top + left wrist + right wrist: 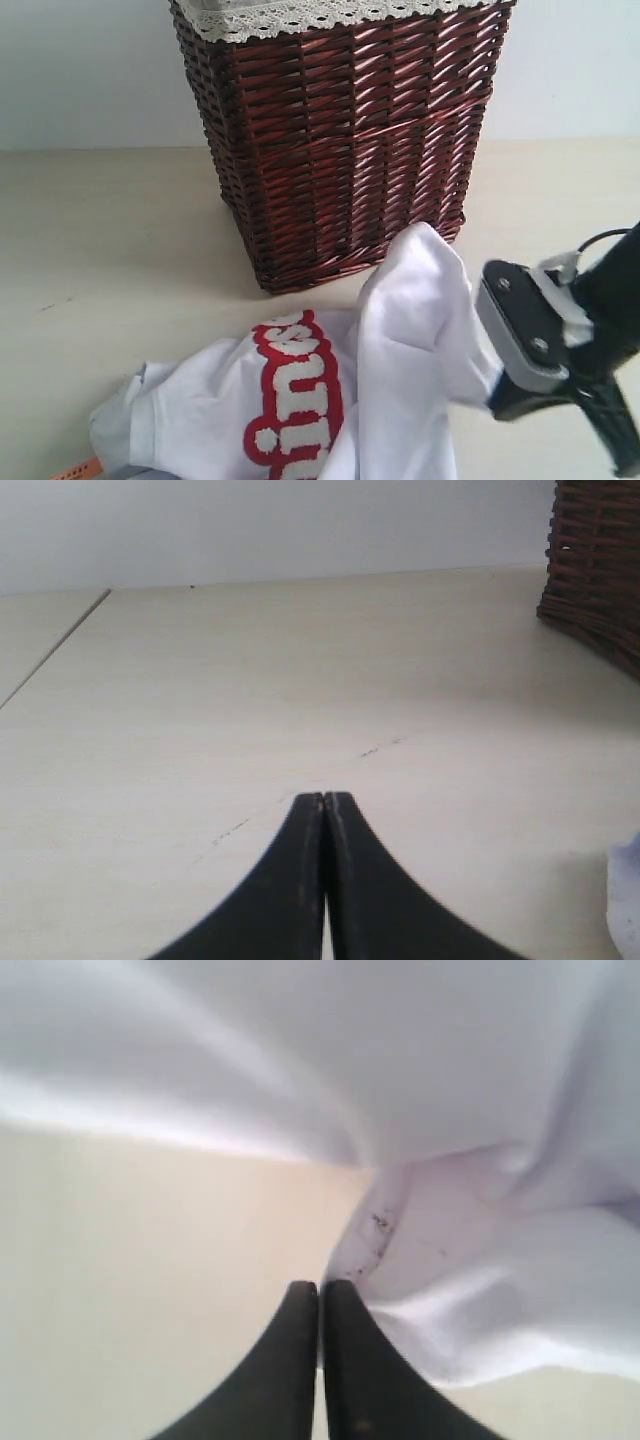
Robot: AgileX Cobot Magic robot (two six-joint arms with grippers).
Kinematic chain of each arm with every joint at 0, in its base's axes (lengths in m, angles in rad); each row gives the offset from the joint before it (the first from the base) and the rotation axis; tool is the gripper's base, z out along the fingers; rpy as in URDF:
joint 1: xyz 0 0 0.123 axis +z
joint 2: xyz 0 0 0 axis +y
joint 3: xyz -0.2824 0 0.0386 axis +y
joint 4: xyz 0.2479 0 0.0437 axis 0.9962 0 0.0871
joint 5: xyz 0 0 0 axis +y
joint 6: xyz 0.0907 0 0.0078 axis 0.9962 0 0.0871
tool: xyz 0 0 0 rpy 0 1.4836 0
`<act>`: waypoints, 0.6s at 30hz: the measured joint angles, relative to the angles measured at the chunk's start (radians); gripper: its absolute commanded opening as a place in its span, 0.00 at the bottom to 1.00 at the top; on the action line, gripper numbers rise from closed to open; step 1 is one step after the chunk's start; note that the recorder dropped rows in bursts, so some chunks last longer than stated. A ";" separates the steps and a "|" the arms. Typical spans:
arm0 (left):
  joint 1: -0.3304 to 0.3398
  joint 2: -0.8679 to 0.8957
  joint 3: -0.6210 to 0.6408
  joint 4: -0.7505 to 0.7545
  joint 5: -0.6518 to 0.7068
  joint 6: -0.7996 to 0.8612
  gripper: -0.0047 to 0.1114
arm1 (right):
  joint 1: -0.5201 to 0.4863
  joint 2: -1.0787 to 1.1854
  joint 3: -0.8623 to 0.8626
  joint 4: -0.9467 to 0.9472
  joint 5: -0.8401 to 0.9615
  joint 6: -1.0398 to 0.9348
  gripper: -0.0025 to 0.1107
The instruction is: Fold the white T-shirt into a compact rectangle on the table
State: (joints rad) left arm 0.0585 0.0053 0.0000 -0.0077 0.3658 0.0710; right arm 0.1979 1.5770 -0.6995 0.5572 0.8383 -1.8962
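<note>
The white T-shirt (400, 370) lies crumpled at the near edge of the table (110, 240), red-outlined lettering (295, 400) facing up and a small orange tag (75, 468) at its left end. One fold stands up in a peak in front of the basket. My right gripper (495, 400) comes in from the right, its tips against the cloth. In the right wrist view its fingers (320, 1286) are pressed together at an edge of the T-shirt (440, 1260). My left gripper (323, 797) is shut and holds nothing, well above bare table (250, 680).
A tall dark red-brown wicker basket (340, 140) with white lace trim stands behind the shirt, its corner also in the left wrist view (600, 570). A pale wall rises behind the table.
</note>
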 measured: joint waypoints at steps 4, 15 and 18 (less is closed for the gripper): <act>0.000 0.000 0.000 0.000 0.000 0.000 0.04 | 0.000 -0.075 0.000 -0.396 0.184 0.177 0.02; 0.000 0.000 0.000 0.000 0.000 0.000 0.04 | -0.119 -0.086 0.002 -1.127 0.218 0.645 0.02; 0.000 0.000 0.000 0.000 0.000 0.000 0.04 | -0.137 -0.090 0.002 -1.122 0.138 0.696 0.04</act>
State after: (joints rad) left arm 0.0585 0.0053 0.0000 -0.0077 0.3658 0.0710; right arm 0.0612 1.4867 -0.6974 -0.5646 0.9765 -1.2001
